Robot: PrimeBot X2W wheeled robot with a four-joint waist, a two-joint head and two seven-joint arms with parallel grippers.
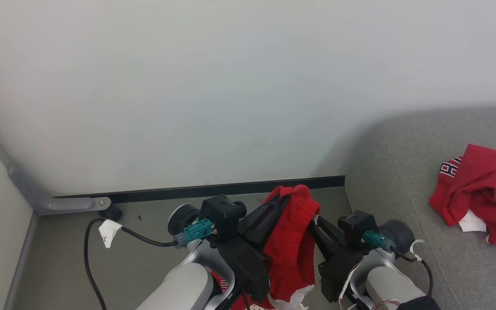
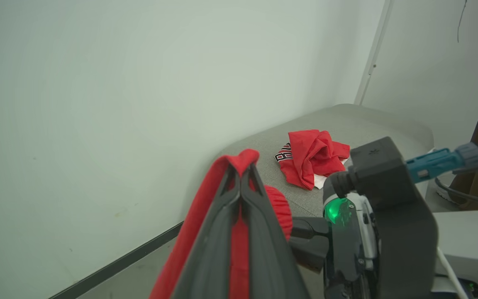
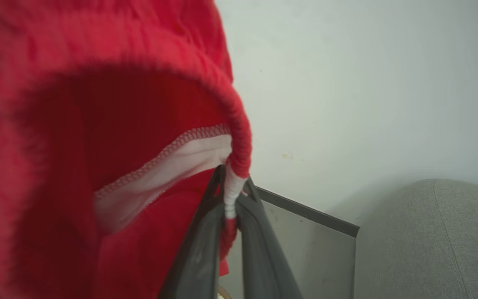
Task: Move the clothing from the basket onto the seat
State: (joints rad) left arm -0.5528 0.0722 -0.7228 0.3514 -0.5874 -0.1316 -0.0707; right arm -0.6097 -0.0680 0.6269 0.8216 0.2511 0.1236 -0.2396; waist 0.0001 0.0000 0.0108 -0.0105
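Item: held garment (image 1: 293, 241), bright red with a white band at its lower edge, hanging in the air between the two arms, above the floor (image 1: 144, 262) and just left of the seat, not touching it. Item: left gripper (image 2: 239, 171), fingers drawn close together, the red cloth draped over their tips and caught between them. Item: right gripper (image 3: 230, 185), fingers likewise narrow, pinching a gathered red hem with a white-wrapped section; from this wrist the garment's opening gapes wide, showing a white inner band with red stitching. Item: second garment (image 1: 480, 189), red with white trim and a patch of black-and-white lettering, lying crumpled on the seat, well apart from both grippers. Item: seat (image 1: 394, 172), grey woven cushion with a rounded corner, set against the wall at the right of the head view. Item: wall (image 1: 230, 86), plain pale, with a dark skirting strip (image 1: 196, 190) along its foot. Item: grey metal frame leg, bent at the left and ending in a black caster on the floor. Item: black cable (image 1: 91, 262), looping over the floor to a teal plug on the left wrist, carrying a white paper tag (image 1: 108, 232).
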